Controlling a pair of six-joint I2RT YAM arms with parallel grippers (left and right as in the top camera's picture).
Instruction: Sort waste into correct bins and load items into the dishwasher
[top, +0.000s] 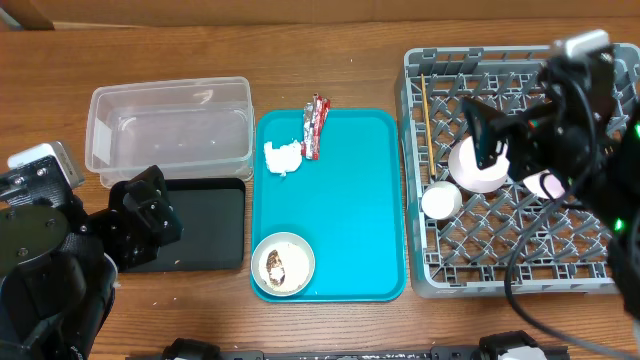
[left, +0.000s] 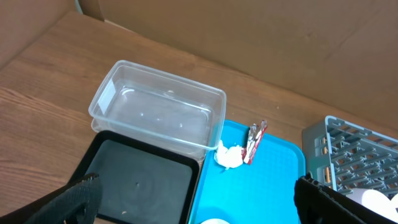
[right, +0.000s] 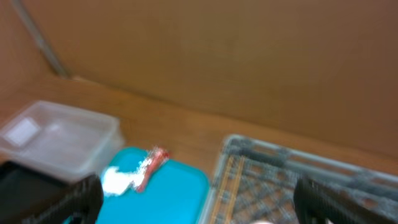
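Observation:
On the teal tray (top: 345, 215) lie a crumpled white tissue (top: 283, 157), a red-and-silver wrapper (top: 314, 127) and a grey-rimmed bowl (top: 283, 263) holding brown-white food scraps. The clear tub (top: 170, 130) and black tray (top: 205, 225) sit left of it. The grey dish rack (top: 520, 250) holds chopsticks (top: 425, 115), a small white cup (top: 441, 200) and a white bowl (top: 478, 168). My left gripper (top: 150, 215) hangs open and empty over the black tray (left: 143, 180). My right gripper (top: 488, 135) is open above the rack, by the white bowl. The plate is mostly hidden under the right arm.
The left wrist view shows the tub (left: 158, 112), tissue (left: 229, 155), wrapper (left: 255, 138) and rack corner (left: 354, 149). The blurred right wrist view shows the tissue (right: 115, 179), wrapper (right: 152, 163) and chopsticks (right: 229, 180). A cardboard wall stands behind the table.

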